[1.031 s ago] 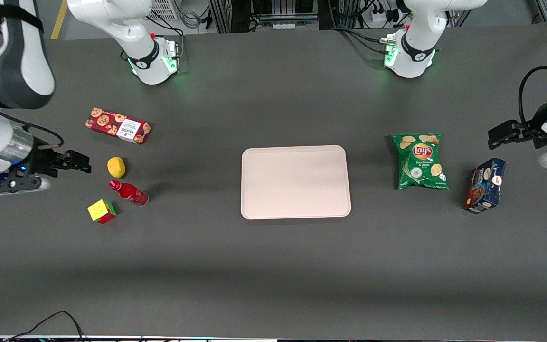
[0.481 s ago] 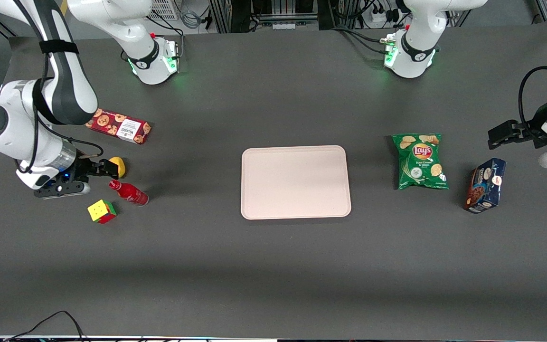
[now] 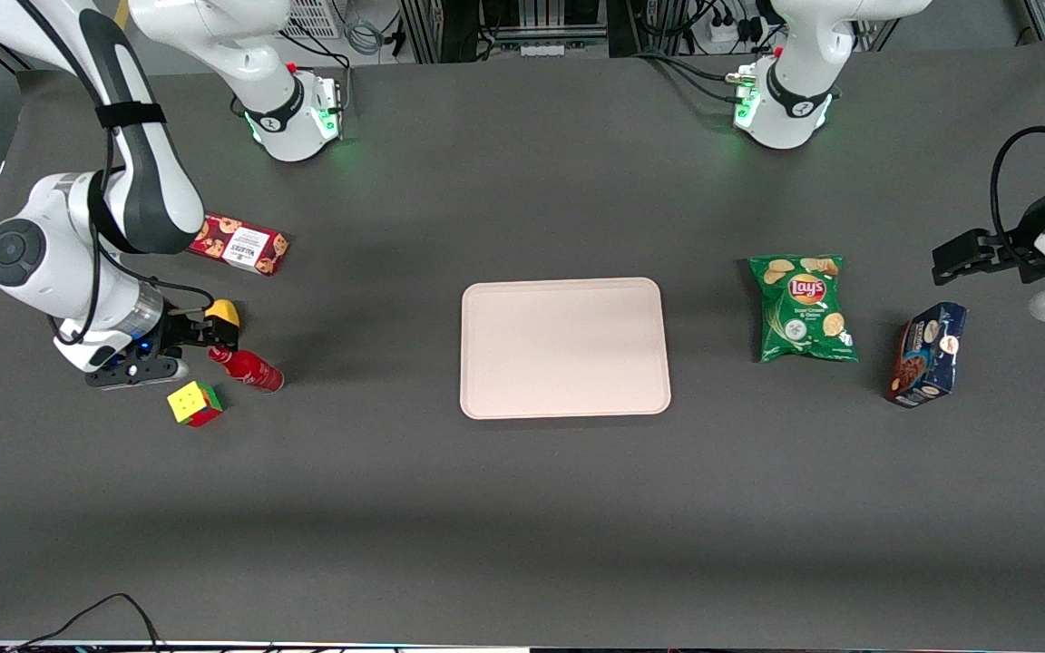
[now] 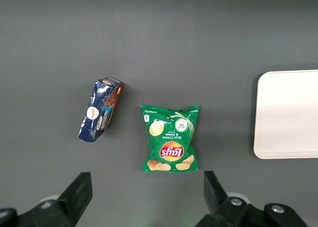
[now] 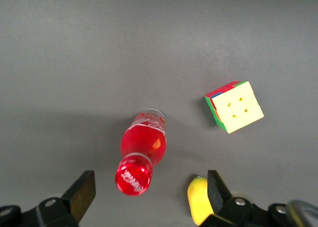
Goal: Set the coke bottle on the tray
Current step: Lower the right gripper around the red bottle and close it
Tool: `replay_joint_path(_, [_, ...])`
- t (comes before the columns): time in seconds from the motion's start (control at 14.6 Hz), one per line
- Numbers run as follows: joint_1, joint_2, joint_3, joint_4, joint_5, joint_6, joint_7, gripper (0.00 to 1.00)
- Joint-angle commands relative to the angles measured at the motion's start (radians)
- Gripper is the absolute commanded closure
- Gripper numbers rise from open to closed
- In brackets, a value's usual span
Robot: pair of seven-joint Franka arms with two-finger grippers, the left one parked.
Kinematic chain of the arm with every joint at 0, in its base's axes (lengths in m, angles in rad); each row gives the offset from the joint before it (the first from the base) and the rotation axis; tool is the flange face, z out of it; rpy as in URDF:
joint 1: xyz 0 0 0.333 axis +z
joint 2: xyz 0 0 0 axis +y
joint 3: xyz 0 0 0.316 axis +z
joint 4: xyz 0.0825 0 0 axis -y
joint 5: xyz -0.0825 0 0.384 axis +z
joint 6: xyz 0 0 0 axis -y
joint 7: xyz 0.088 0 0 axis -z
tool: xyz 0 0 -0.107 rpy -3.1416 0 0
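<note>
The gripper (image 3: 214, 337) is held over the bottle (image 3: 248, 369) cap, jaws spread to straddle it, nothing yet pinched. The bottle lies on the bench toward the working arm's end, well apart from the tray (image 3: 564, 347) at mid-bench.

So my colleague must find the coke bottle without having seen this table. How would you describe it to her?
Start at the big pale tray, then look toward the working arm's end of the table, where the open gripper hovers over small items. The coke bottle lies between a yellow lemon and a colourful cube: red, narrow-necked, white lettering.
</note>
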State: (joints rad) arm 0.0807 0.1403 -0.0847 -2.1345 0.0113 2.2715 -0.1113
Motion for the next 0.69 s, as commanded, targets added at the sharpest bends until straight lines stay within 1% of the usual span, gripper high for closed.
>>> replay_joint_path(0.0, [0.004,0.027,0.000,-0.007,-0.014,0.045,0.002,0.00])
replay_joint_path(0.21, [0.004,0.019,0.000,-0.031,-0.010,0.045,0.008,0.00])
replay_joint_path(0.27, [0.005,0.019,0.011,-0.038,-0.008,0.046,0.022,0.00])
replay_joint_path(0.34, [0.004,0.019,0.029,-0.039,-0.008,0.052,0.041,0.02])
replay_joint_path(0.48, [0.004,0.019,0.033,-0.039,-0.010,0.056,0.045,0.11])
replay_joint_path(0.62, [0.004,0.019,0.033,-0.039,-0.014,0.057,0.045,0.23])
